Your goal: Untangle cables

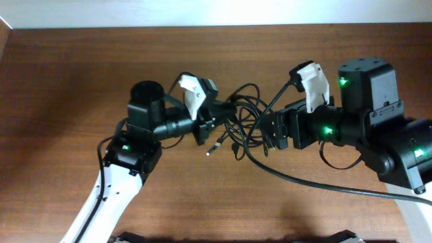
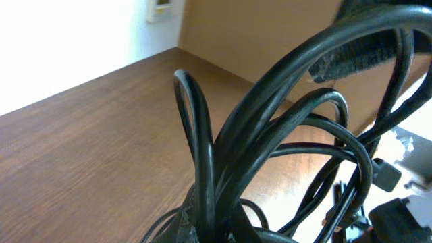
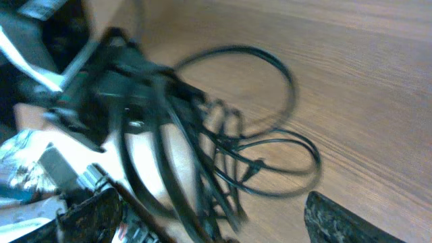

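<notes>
Glossy black cables point(image 1: 244, 121) loop mid-frame over the wood-grain surface point(image 1: 81, 67). The left gripper point(image 1: 213, 121) pinches them; the right gripper point(image 1: 269, 129) gapes.

blurred black cables point(image 3: 206, 145) loop over the wooden table point(image 3: 364, 101).

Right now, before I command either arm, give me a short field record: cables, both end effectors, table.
cables: thin black cables, one tangled bunch between the two arms
plug: pale-tipped plug end, sticking out on the left arm's side
left end effector: appears shut on the bunch
right end effector: fingers apart, strands running between them
surface: brown wooden table
</notes>
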`<move>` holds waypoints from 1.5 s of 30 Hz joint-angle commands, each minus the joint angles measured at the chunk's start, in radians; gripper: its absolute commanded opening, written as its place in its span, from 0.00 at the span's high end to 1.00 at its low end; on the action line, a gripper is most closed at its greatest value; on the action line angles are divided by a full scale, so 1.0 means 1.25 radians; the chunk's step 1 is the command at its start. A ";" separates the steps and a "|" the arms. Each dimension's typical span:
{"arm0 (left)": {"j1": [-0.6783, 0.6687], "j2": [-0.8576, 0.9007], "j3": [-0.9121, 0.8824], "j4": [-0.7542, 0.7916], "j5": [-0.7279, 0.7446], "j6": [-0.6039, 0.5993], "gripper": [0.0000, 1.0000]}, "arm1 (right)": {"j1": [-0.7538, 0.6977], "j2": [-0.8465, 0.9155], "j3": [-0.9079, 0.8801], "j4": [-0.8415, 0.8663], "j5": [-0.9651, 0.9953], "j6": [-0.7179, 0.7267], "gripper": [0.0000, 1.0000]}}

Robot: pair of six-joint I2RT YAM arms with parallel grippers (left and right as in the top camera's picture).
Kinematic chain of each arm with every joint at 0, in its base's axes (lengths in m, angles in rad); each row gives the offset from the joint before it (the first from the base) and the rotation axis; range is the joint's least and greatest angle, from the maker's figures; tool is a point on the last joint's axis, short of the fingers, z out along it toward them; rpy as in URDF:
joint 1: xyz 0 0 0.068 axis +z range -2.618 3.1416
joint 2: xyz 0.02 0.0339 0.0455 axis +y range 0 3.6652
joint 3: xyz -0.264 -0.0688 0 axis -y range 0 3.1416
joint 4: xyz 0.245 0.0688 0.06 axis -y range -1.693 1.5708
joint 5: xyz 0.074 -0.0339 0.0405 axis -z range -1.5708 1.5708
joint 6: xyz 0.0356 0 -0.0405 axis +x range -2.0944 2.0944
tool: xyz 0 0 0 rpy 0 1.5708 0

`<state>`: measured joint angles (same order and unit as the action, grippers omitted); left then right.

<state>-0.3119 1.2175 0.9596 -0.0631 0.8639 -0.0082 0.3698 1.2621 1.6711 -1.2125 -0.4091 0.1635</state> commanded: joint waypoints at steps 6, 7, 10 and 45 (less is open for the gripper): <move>0.109 -0.005 0.003 0.009 -0.104 -0.324 1.00 | 0.002 -0.006 0.010 -0.026 0.084 0.068 0.08; 0.109 -0.005 0.003 0.012 -0.125 -0.391 1.00 | 0.002 -0.006 0.010 -0.026 0.082 0.071 0.08; 0.109 -0.005 0.003 0.061 -0.125 -0.546 1.00 | 0.002 0.002 0.010 -0.026 0.081 0.072 0.08; -0.031 -0.005 0.003 0.187 -0.117 -0.792 0.79 | 0.002 0.081 0.010 0.110 -0.034 0.064 0.96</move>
<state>-0.3580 1.2175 0.9592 0.1619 0.7609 -1.0389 0.3698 1.3605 1.6707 -1.0626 -0.4694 0.2512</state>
